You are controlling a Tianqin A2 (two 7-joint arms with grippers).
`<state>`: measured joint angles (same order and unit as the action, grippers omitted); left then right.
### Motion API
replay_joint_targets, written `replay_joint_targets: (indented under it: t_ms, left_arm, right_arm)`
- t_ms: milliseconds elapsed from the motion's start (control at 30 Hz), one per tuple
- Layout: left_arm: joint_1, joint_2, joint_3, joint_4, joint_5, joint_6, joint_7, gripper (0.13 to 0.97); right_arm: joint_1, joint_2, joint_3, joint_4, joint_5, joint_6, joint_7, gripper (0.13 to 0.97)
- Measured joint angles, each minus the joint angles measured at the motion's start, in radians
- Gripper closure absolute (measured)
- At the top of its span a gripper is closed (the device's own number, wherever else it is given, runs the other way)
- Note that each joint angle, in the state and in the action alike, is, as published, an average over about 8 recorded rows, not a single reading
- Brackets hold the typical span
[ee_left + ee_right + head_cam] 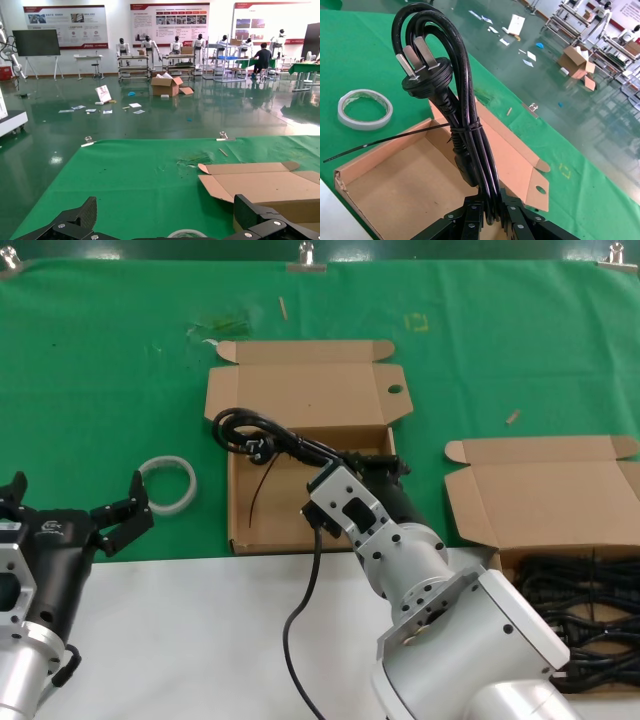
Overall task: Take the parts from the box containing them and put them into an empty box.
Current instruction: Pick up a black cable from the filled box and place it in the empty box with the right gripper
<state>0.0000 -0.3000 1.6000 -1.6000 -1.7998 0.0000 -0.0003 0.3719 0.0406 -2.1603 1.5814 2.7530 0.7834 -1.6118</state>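
Green cloth covers the table (120, 370), with a white strip along the near edge. Right gripper (487, 220) is clamped on one coiled black cord (465, 115), holding it over the empty box (240, 530), whose floor is bare. Many more cords (580, 600) lie in the full box (545, 490) at the right. Left gripper (80, 512) waits, fingers spread, near a white tape ring (167, 484). Judging by this, the transfer has barely begun.
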Motion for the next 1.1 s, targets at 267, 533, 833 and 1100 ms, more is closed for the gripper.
replay_joint_targets:
  t_ms: [267, 533, 833, 1100]
  left_arm:
    - [0.000, 0.000, 0.000, 0.000, 0.000, 0.000, 0.000, 0.132]
    - [0.000, 0.000, 0.000, 0.000, 0.000, 0.000, 0.000, 0.132]
    - [0.000, 0.000, 0.000, 0.000, 0.000, 0.000, 0.000, 0.132]
    - [0.000, 0.000, 0.000, 0.000, 0.000, 0.000, 0.000, 0.132]
  right_arm:
    - [0.000, 0.002, 0.004, -0.018, 0.000, -0.005, 0.003, 0.910]
    - [-0.009, 0.003, 0.020, -0.029, 0.000, -0.013, -0.006, 0.910]
    - [-0.015, 0.003, 0.036, -0.042, 0.000, -0.026, 0.001, 0.910]
    - [-0.019, 0.003, 0.048, -0.045, 0.000, -0.025, -0.008, 0.910]
